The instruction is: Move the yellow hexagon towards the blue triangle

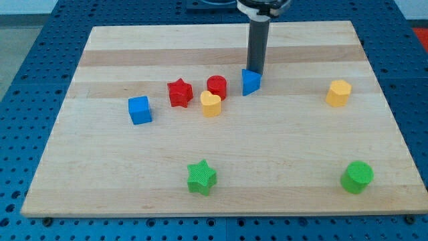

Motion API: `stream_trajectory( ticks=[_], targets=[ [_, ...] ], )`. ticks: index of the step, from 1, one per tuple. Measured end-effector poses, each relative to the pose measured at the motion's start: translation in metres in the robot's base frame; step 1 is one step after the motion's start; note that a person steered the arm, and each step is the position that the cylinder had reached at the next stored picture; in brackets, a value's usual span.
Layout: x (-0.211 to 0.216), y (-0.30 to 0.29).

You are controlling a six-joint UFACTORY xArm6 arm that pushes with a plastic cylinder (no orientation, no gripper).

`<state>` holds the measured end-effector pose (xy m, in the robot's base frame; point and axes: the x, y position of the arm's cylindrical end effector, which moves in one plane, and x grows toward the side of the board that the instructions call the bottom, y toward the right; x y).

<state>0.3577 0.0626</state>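
Wooden board (221,154) w/ blocks spread out. My tip (257,71) has no jaws to open or close, just a bare rod, grasping nothing; it sits right behind the blue triangle (251,82), touching or nearly so. Yellow hexagon (339,92) lies well apart toward the view's right, slightly lower. Judging by that, tip needs to get round to the hexagon's right side, then push left toward the triangle.

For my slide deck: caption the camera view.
Rod tip at the blue triangle, far left of the yellow hexagon on the wooden board.
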Motion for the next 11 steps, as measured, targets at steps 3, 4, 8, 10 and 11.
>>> stream_trajectory(
  ticks=[3, 4, 8, 10, 11],
  targets=[
    [0.044, -0.047],
    [0.044, -0.018],
    [0.015, 0.207],
    [0.064, 0.177],
    [0.062, 0.157]
  ],
)
